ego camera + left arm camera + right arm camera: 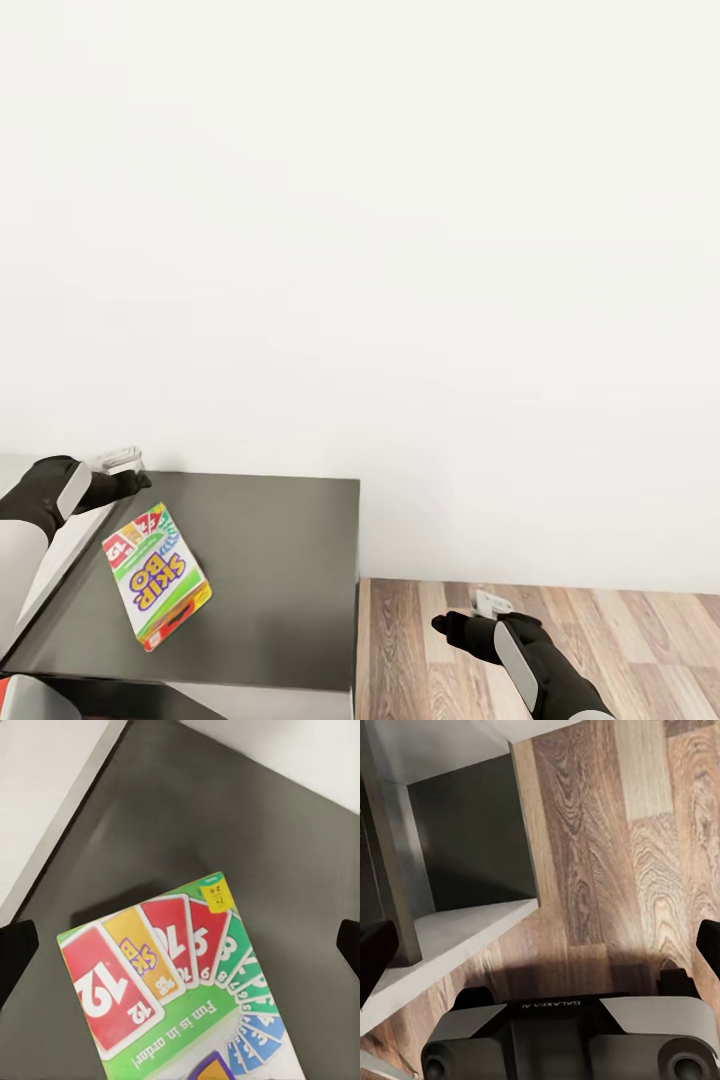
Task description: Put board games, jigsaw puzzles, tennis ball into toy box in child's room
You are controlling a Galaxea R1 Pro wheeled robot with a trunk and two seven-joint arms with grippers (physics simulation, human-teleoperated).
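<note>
1. The Skip-Bo box [157, 576] lies flat on a dark surface [280, 560] beside the white wall [400, 250]. I take this surface for the top of a cabinet, as an open compartment shows below it. The toy box is out of frame.
2. Your left end effector [125, 478] hovers just beyond the box's far end. In the left wrist view the box [172, 982] sits between two dark fingertips [15, 952] set wide, so the jaws stand open and hold nothing.
3. Your right end effector [470, 625] hangs over the wood floor [640, 640], off the surface's corner. Its fingertips [375, 956] show wide apart in the right wrist view, open and empty, with the robot base [570, 1035] below.
4. Risk: the box lies flat, with little edge to pinch. If you close from above, the fingers may slide off the glossy lid.
5. Risk: the box lies skewed to the jaws. A push from one finger could spin it or shove it toward the surface's edge.
6. Risk: descending too far drives the fingertips into the surface.
</note>
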